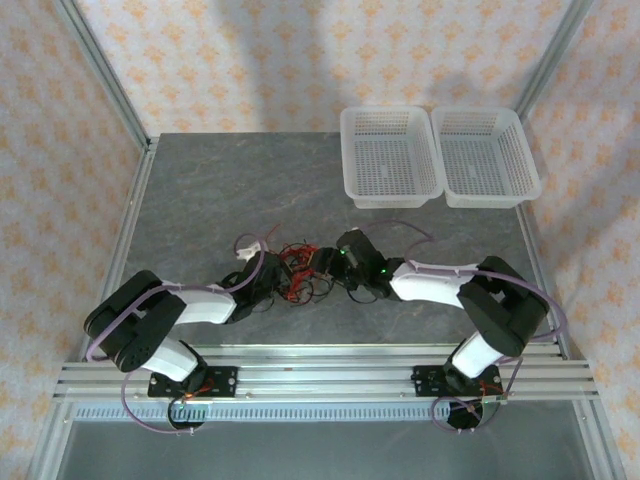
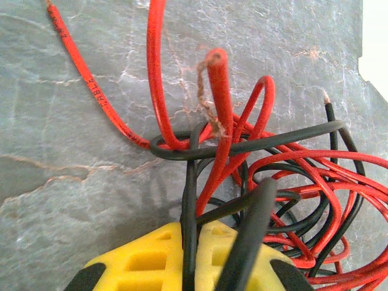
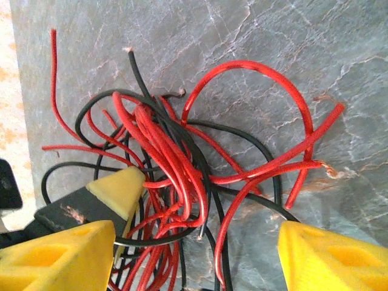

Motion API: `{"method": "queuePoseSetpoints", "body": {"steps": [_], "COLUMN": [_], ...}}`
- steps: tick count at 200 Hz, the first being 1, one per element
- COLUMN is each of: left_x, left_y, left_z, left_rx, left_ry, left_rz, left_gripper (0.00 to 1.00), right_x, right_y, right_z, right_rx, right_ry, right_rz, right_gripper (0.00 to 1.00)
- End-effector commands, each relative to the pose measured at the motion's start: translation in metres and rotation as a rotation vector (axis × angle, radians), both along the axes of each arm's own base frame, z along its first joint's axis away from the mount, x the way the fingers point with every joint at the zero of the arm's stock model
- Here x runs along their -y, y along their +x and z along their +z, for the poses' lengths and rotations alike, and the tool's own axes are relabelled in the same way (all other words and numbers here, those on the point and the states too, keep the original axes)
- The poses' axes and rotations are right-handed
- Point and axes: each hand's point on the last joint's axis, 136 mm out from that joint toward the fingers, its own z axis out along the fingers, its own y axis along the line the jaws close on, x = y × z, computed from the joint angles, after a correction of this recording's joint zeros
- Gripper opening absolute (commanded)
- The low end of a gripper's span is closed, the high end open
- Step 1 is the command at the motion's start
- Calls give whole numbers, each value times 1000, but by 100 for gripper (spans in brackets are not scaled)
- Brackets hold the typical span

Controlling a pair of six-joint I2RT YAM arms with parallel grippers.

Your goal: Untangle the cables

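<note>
Cables [image 1: 298, 268] clumped overhead; close-up: left claw [image 2: 191, 229] pinches black wire [image 2: 189, 182], right claw [image 3: 200, 212] agape.

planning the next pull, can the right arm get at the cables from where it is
Probably yes: the right gripper is open just above the cables, jaws straddling the clump, nothing blocking it.

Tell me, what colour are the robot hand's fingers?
The fingers are yellow, clearest in the right wrist view.
</note>
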Motion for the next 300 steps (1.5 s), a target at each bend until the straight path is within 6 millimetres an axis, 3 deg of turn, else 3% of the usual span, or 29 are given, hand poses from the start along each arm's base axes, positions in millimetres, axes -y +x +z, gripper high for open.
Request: {"method": "queuePoseSetpoints", "body": {"steps": [1, 59, 99, 119, 135, 148, 195, 233, 276, 300], "left_x": [-12, -5, -5, -9, -13, -16, -38, -55, -70, -77], "left_y": [-7, -7, -11, -13, -13, -12, -9, -6, -1, 2], "left_z": [-5, -3, -3, -1, 2, 5, 10, 13, 34, 50], "left_rx": [-14, -6, -4, 3, 13, 21, 27, 42, 83, 109], "left_ry": [10, -24, -48, -60, -61, -41, 180, 343, 463, 512], "left_rz": [65, 71, 103, 126, 144, 150, 157, 155, 180, 192], "left_gripper": [0, 0, 0, 0, 0, 0, 0, 0, 0, 20], "right_x": [1, -22, -23, -15, -8, 2, 33, 45, 57, 66], "right_y": [8, 11, 6, 2, 2, 3, 21, 15, 25, 31], "right_z": [-10, -42, -61, -69, -71, -70, -59, -75, -68, -60], "right_rx": [-16, -62, -101, -113, -106, -85, 97, 210, 227, 220], "right_ry": [10, -28, -66, -101, -141, -189, -446, -637, -688, -698], "right_rz": [-83, -27, -10, -14, -20, -26, 122, 408, 422, 365], "right_gripper": [71, 64, 55, 38, 13, 0, 0, 0, 0, 3]}}
